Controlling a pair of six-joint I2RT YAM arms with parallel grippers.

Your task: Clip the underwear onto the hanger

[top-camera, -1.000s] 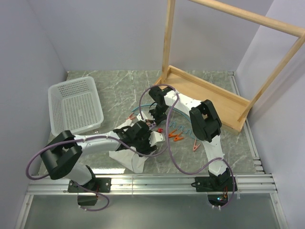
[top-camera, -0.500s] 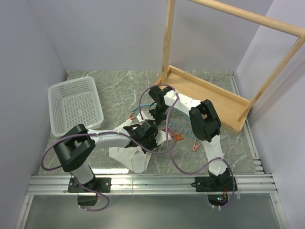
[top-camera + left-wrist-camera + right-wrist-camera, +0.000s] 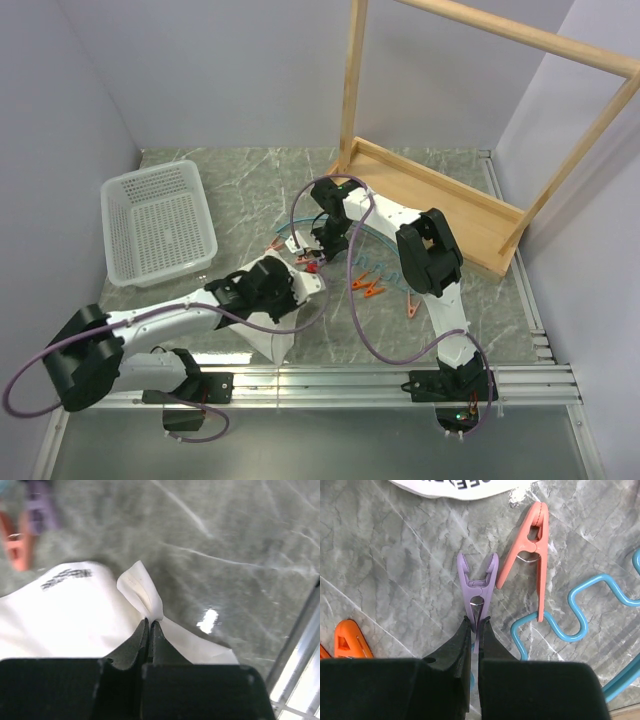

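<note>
The white underwear (image 3: pixel 70 610) lies creased on the marble, and my left gripper (image 3: pixel 150 622) is shut on a raised fold at its edge. From above, the underwear (image 3: pixel 277 342) trails from the left gripper (image 3: pixel 300 284) toward the near rail. My right gripper (image 3: pixel 476 621) is shut on the handles of a purple clip (image 3: pixel 479 582) that hangs on the teal hanger (image 3: pixel 580 615). A salmon clip (image 3: pixel 532 545) lies beside it. A hem of the underwear (image 3: pixel 465 487) shows at the top of the right wrist view. The hanger (image 3: pixel 392 274) lies flat under the right gripper (image 3: pixel 318 256).
A white perforated basket (image 3: pixel 158 222) stands at the left. The wooden rack (image 3: pixel 440 200) fills the back right. Orange clips (image 3: pixel 368 288) lie along the hanger right of the grippers, and another (image 3: pixel 350 639) shows in the right wrist view. The metal rail (image 3: pixel 320 380) runs along the near edge.
My left gripper has shut on a fold of the underwear. The left arm's elbow has swung down and left, drawing the cloth with it. The right arm has not moved.
</note>
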